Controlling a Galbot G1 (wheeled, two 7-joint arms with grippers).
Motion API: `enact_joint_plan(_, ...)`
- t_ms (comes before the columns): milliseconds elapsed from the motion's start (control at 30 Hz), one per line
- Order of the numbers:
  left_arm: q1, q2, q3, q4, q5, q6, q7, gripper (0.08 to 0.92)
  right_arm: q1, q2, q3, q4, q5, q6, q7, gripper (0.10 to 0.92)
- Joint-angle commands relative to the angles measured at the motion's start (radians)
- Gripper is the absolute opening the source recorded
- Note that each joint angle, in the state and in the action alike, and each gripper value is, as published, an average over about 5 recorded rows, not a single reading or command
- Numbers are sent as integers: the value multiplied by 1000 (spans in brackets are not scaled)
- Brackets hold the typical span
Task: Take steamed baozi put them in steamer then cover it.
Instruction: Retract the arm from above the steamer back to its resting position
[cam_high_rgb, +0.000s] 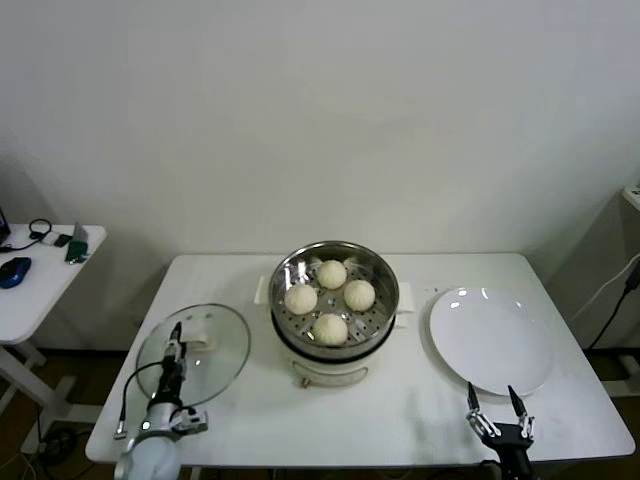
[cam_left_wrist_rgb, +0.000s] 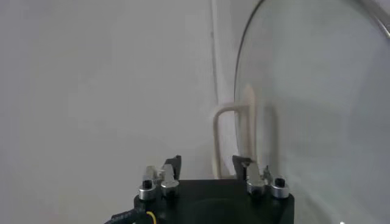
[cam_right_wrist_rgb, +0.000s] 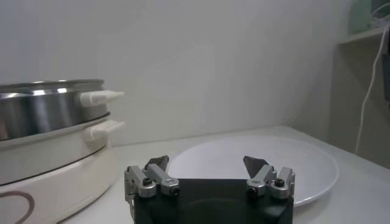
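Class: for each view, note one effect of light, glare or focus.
Head view: ceiling lights glint on the plate and the steamer rim shines. Left wrist view: the glass lid is see-through, so its handle looks soft and doubled. Right wrist view: the steamer's steel wall shows bright streaks; the near fingers look dark.

We see a white table (cam_high_rgb: 420, 400): steamer (cam_high_rgb: 333, 345) at centre, glass lid (cam_high_rgb: 215, 345) left of the steamer, white plate (cam_high_rgb: 490, 340) right of it.
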Motion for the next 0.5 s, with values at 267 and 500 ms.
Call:
enact_joint_plan(267,-20,-18,4,25,17,18,-19,325,2,10,3,-2,-9,2,8,823)
enact_joint_plan(500,-14,-14,-3,-58,-38,18,-50,148,5,13,7,0,-17,3,19,823)
